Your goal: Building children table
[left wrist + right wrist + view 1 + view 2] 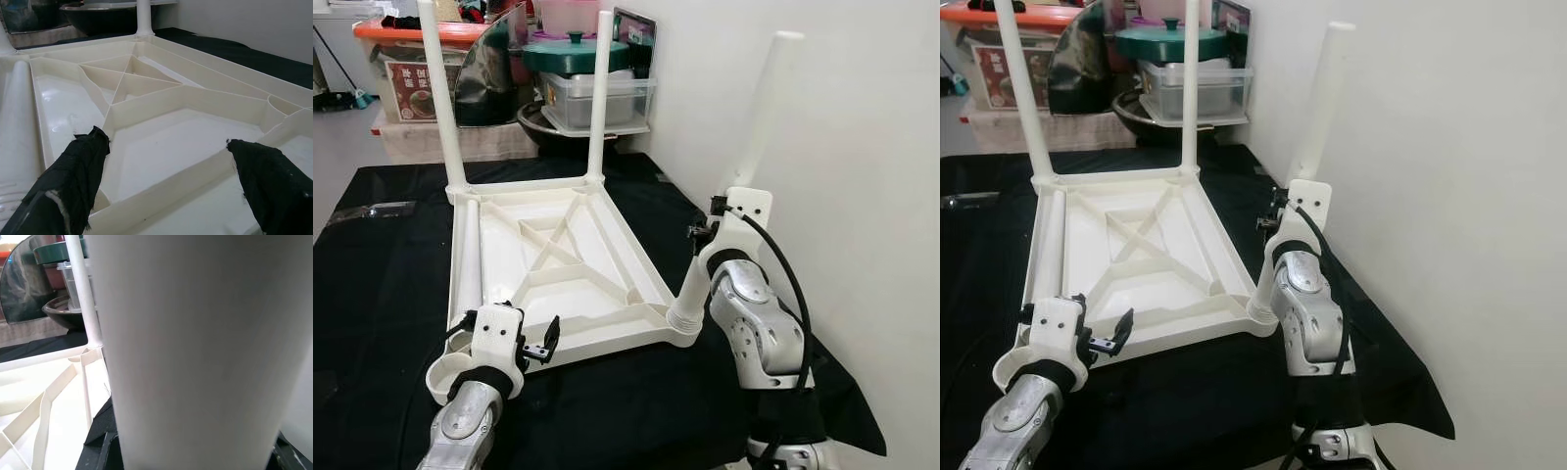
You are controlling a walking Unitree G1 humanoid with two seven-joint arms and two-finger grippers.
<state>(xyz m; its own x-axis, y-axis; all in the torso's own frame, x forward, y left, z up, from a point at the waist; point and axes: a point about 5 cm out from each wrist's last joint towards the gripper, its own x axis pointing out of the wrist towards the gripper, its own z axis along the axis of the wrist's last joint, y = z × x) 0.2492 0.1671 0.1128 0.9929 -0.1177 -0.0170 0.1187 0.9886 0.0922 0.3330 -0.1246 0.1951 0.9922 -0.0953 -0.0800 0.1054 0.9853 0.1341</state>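
Observation:
A white plastic tabletop (509, 245) lies upside down on the black cloth. Two white legs stand upright in its far corners, the far left leg (438, 98) and the far right leg (598, 98). A third leg (759, 108) leans to the right from the near right corner socket (685, 318), with my right gripper (715, 223) shut around its middle; the same leg (195, 357) sits close up in the right wrist view. A fourth leg (468, 255) lies along the tabletop's left side. My left gripper (166, 142) hovers open over the near left part of the tabletop, beside the round corner socket (445, 377).
Behind the table stand a clear storage box (597, 98), a pot with a green lid (573, 54), a dark metal bowl (543, 122) and an orange-lidded bin (406, 59). A white wall (862, 147) runs close along the right. The black cloth's edge (862, 431) falls off at near right.

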